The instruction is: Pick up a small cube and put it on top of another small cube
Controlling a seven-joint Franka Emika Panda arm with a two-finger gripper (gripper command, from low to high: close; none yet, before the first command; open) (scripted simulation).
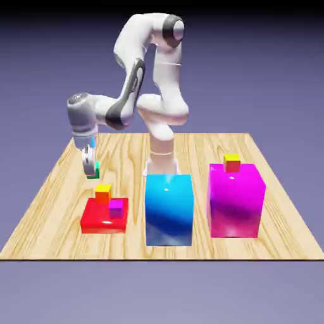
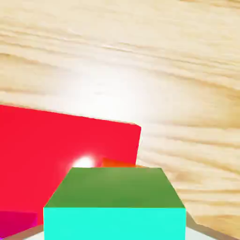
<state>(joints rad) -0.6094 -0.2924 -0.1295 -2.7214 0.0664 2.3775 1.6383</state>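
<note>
Jaws clamped on the green cube (image 1: 96, 171), from what I see: in the exterior view it sits right at the tip of my gripper (image 1: 92, 169), clear of the table (image 1: 57, 190). In the hand view the green cube (image 2: 115, 204) fills the bottom middle, large, green top face and a cyan-lit near face, hiding most of the fingers; only pale grey slivers show at the bottom corners beside it.

Cube is in the air, above and just behind the red block (image 1: 104, 216), toward the exterior view's left. Red block is low and flat. On it sit a tiny orange cube (image 1: 103, 193) with a yellow top and, apart from it on the exterior view's right, a tiny purple cube (image 1: 116, 208). Hand view: red block (image 2: 61, 154) lies beyond the held cube, a sliver of orange cube (image 2: 117, 163) peeks over the green top edge, bit of purple cube (image 2: 16, 224) at lower left. Rest is wood grain with a bright glare spot.

Further right in the exterior view: tall blue block (image 1: 168, 210) at the middle, near the front edge. Then a magenta block (image 1: 235, 200), apart from the blue, with another tiny orange yellow-topped cube (image 1: 231, 163) on its top. Arm bends down from the base to the left side.
</note>
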